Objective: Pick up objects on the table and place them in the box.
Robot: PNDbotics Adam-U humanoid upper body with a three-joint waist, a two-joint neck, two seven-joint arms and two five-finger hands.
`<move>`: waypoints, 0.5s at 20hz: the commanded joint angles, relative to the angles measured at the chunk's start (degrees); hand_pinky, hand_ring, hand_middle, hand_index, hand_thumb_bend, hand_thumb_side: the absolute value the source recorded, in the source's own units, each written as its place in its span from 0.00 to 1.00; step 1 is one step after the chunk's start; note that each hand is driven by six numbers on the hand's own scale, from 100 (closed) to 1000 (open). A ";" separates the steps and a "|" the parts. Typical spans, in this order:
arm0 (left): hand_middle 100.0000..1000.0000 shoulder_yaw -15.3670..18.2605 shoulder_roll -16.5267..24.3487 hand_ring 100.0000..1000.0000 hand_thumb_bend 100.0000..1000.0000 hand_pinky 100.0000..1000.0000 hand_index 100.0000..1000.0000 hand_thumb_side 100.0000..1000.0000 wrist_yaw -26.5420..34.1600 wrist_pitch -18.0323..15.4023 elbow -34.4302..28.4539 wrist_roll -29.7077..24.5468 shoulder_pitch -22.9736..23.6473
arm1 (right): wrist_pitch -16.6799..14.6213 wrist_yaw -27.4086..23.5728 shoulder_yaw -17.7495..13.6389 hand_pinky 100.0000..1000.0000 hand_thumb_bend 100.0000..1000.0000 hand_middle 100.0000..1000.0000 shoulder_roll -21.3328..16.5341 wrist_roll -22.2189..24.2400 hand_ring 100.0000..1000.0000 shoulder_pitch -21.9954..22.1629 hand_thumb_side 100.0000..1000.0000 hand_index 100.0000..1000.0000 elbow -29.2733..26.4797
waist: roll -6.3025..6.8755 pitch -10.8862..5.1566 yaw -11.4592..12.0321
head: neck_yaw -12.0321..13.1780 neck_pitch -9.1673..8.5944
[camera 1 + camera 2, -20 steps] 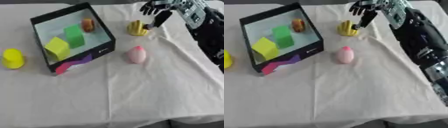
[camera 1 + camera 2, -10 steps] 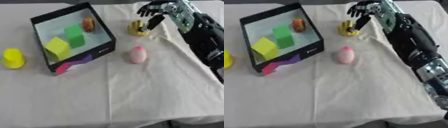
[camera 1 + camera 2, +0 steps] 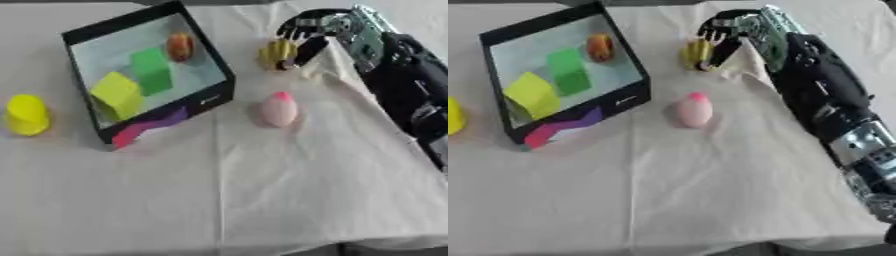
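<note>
A worktop (image 3: 262, 200) fills both views, covered by a pale cream cloth (image 3: 710, 190). Soft creases run across the fabric, one long fold passing down its middle toward the near edge. Beyond the cloth's near edge, at the lower right corner, a dark strip (image 3: 394, 248) shows.

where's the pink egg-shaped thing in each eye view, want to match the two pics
Left eye view: the pink egg-shaped object lies right of centre, in the upper half, on the white cloth.
Right eye view: the same object sits nearer the middle, just above centre.
Shared landmark: the black box stands to its left in both views, its near right corner closest to the object.
</note>
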 commanded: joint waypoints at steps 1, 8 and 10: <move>0.69 0.15 0.66 0.75 0.00 0.73 0.70 0.63 -0.08 -0.06 -0.82 -0.33 -1.02 | -0.06 1.29 -0.82 0.87 0.38 0.80 -1.14 -1.06 0.87 -1.54 0.28 0.92 0.06 | -0.27 0.18 0.25 | -0.30 -1.16; 0.68 -0.08 0.33 0.75 0.00 0.73 0.70 0.63 -0.17 0.04 -0.94 -0.65 -1.58 | 0.97 2.45 -1.65 0.82 0.35 0.72 -1.26 -3.55 0.81 -1.53 0.18 0.87 1.20 | -0.30 1.48 1.06 | -0.58 -2.34; 0.68 -0.12 0.24 0.75 0.00 0.73 0.70 0.63 -0.16 0.06 -0.95 -0.74 -1.67 | 1.62 1.91 -1.86 0.79 0.30 0.65 -1.25 -4.59 0.75 -1.51 0.08 0.81 1.36 | -0.26 1.64 1.19 | -0.55 -2.57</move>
